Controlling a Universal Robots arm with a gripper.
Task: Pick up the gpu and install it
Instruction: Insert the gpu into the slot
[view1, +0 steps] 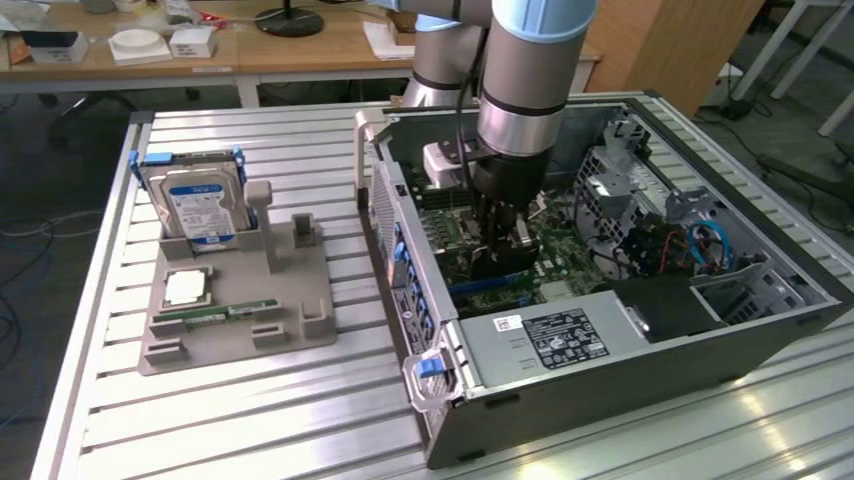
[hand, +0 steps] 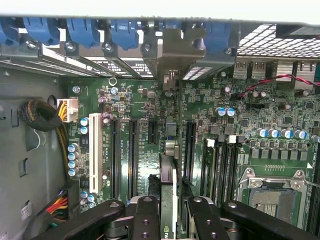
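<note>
At the exterior view's left, on the slatted metal surface (view1: 267, 430), we see a grey holder (view1: 307, 345). A silver hard drive (view1: 198, 205) with a blue-white label stands upright at the holder's far end. Nearer the lower left of the frame, a square processor chip (view1: 184, 288) lies flat, with a narrow green memory stick (view1: 220, 314) just beside it.

Moving toward the middle of the frame, we come to the open computer case (view1: 561, 410), lying on its side on the same surface with its inside facing up. The robot arm (view1: 527, 90) comes down from the upper middle of the frame into the case. Its end effector (view1: 497, 245) is low over the green motherboard (view1: 567, 250).

In the wrist view, the black fingers (hand: 147, 220) are pressed in from both sides on the gpu (hand: 168, 180), pinching it. The card stands on edge between them, in line with the long black expansion slots (hand: 132, 155). Its silvery end bracket (hand: 175, 50) reaches the case's rear wall, among the blue latches (hand: 80, 30). We cannot tell whether the card's lower edge is seated in a slot.

Toward the exterior view's right, a grey power supply (view1: 547, 340) with a dark label sits in the near part of the case. Beyond it is a metal drive cage with a looped blue cable (view1: 710, 245).
</note>
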